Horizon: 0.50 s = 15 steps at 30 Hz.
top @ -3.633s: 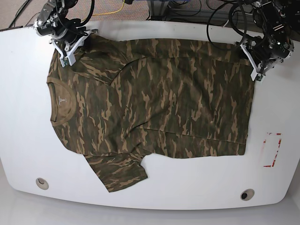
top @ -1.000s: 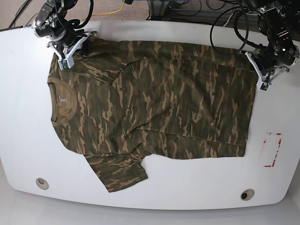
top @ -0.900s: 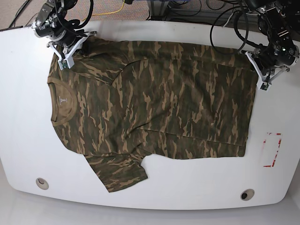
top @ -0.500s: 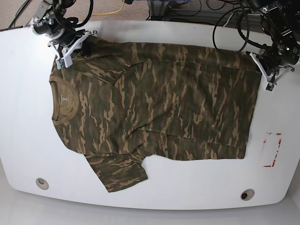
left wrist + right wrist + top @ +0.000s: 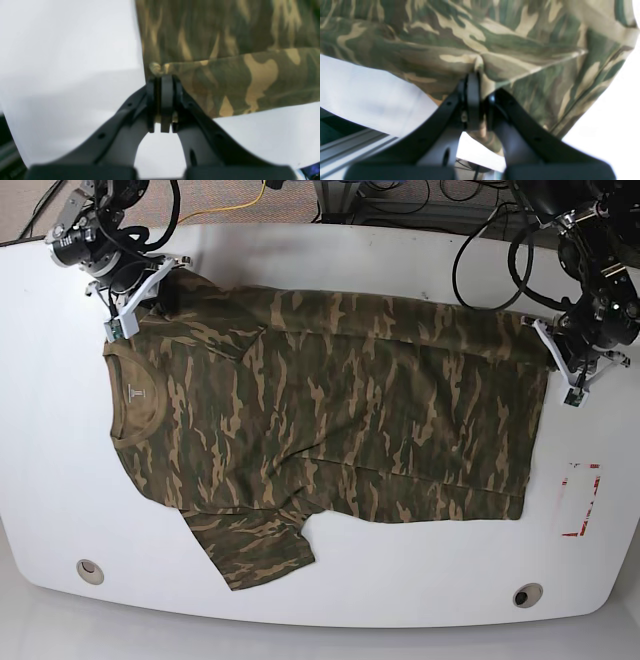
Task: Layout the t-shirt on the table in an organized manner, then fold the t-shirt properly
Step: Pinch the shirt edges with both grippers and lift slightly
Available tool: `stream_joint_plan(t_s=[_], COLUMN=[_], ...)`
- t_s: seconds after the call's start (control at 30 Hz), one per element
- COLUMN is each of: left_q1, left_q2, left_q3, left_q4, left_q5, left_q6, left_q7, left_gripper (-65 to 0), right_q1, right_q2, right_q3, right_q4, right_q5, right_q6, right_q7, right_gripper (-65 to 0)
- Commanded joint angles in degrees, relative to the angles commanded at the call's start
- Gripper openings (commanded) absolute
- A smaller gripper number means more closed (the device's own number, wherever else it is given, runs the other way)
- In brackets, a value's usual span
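Under both of your grippers lies the table (image 5: 330,595), white and glossy, with the shirt (image 5: 330,420) spread across most of it, collar toward the right arm's side and hem toward the left arm's side. Between the two grippers the far edge of the shirt runs in a nearly straight line, while the near sleeve lies flat on the tabletop, well away from either hand. Your right gripper (image 5: 128,298) is clamped on the far sleeve; the wrist view shows its jaws pressed together on a bunched ridge of cloth (image 5: 480,62), with folds fanning out from the pinch. Your left gripper (image 5: 562,365) is clamped on the far hem corner; from its wrist camera the jaws are closed tight on the corner (image 5: 160,70), with cloth running off to one side of the fingers and bare table on the other. Near the left gripper, on the camera's side of it, sits a red tape outline (image 5: 580,498), and two round grommet holes (image 5: 527,595) lie along the near edge.
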Motion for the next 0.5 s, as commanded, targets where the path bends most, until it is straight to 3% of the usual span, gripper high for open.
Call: stream_joint_plan(t_s=[0.27,0.5], left_q1=[-4.0,-5.5], left_q2=[0.0,-0.2], left_q3=[4.9,5.5], left_q4=[-2.2,-6.3], left_q5=[-0.1,-0.1], left_q6=[0.0,0.0], left_q7=[-0.3,-0.7], left_gripper=[-64.7,-64.7], right_q1=[3.5,6.5], right_q2=[1.4,2.2], right_q3=[-0.4,-0.4], right_q4=[0.0,-0.2], right_q5=[2.1,1.8], right_q6=[0.0,0.0], right_q7=[-0.1,-1.5], right_gripper=[-65.0,-65.0])
